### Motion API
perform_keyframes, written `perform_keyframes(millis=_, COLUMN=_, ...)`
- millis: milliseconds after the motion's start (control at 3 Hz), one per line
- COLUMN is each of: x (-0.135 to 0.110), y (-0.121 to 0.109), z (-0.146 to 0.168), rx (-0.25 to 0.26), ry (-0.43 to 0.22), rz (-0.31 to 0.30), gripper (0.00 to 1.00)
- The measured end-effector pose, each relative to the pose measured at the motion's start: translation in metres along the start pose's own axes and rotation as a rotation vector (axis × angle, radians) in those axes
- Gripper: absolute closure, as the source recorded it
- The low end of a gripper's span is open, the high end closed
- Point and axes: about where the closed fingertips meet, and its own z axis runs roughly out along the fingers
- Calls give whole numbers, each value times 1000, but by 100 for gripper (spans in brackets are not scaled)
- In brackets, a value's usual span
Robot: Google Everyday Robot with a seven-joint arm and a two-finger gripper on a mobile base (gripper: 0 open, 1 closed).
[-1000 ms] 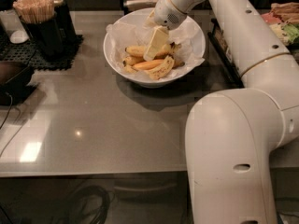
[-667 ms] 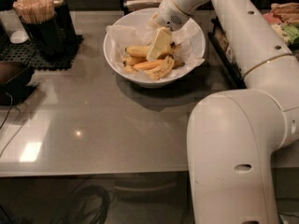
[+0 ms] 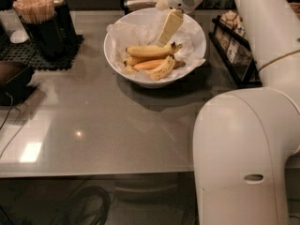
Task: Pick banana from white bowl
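Observation:
The white bowl (image 3: 199,41), lined with crinkled paper, stands at the back middle of the grey table. The banana (image 3: 149,50), long, curved and speckled, lies across the bowl's middle, its dark stem to the right. A slim orange-tinted banana (image 3: 149,64) and a short speckled banana (image 3: 161,69) lie just in front of it. My gripper (image 3: 169,28) hangs over the bowl's back half, just above and behind the banana's stem end. It holds nothing.
A black holder of wooden sticks (image 3: 40,25) stands on a black mat at the back left. A dark dish (image 3: 13,78) sits at the left edge. A black rack (image 3: 232,50) stands right of the bowl. My arm's white body (image 3: 243,149) fills the front right.
My gripper has risen up and back out of the bananas, uncovering them. All three bananas stay in the bowl.

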Motion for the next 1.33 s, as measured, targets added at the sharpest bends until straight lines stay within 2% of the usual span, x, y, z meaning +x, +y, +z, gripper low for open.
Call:
perform_keyframes(millis=333, x=-7, y=0, z=-14, rx=16, ry=-16, rz=-16, gripper=12)
perform_keyframes(millis=1000, x=-4, y=17, z=33, rx=-118, ry=-65, rz=29, gripper=14)
perform_keyframes(millis=1333, x=0, y=20, z=50, rx=-153, ry=-74, rz=52, gripper=16)
